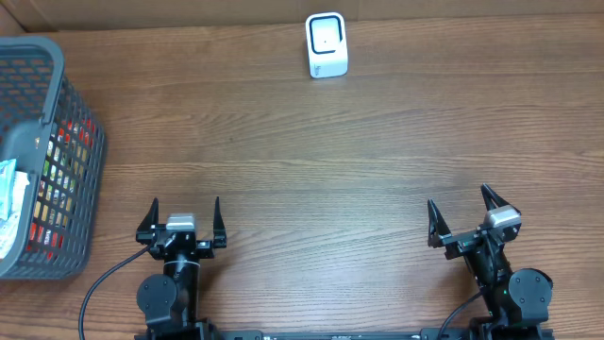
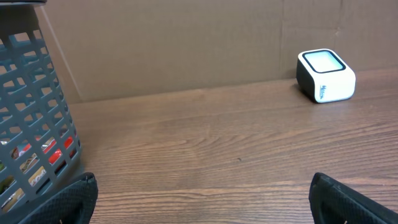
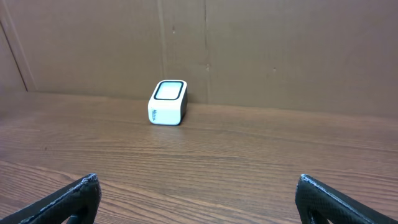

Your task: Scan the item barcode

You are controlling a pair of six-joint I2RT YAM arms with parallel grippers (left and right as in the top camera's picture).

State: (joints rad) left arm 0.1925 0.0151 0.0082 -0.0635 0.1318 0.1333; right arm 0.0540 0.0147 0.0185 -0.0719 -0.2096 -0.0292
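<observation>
From above: my left gripper (image 1: 185, 210) sits at 7 o'clock, fingers spread wide with nothing between them. My right gripper (image 1: 459, 200) is at 5 o'clock, spread the same and just as empty. The white scanner (image 1: 327, 44) stands at 12 o'clock, near the far edge of the table (image 1: 330, 151). The grey basket (image 1: 83, 151) at 9 o'clock is cut off by the frame. Coloured packets (image 1: 57, 189) show through its mesh, too small for me to make out any barcode. Bare wood runs from both grippers up to the scanner.

Left wrist: only my dark fingertips (image 2: 62, 202) show, one in each bottom corner. The basket (image 2: 37, 124) at 9 o'clock is cropped, with red bits behind the mesh. The scanner (image 2: 325, 76) is at 2 o'clock, by the cardboard wall (image 2: 174, 43).

Right wrist: fingertips (image 3: 62, 199) low in the corners and well apart. The scanner (image 3: 168, 102) is at 11 o'clock, close to the wall, with open wood in front.
</observation>
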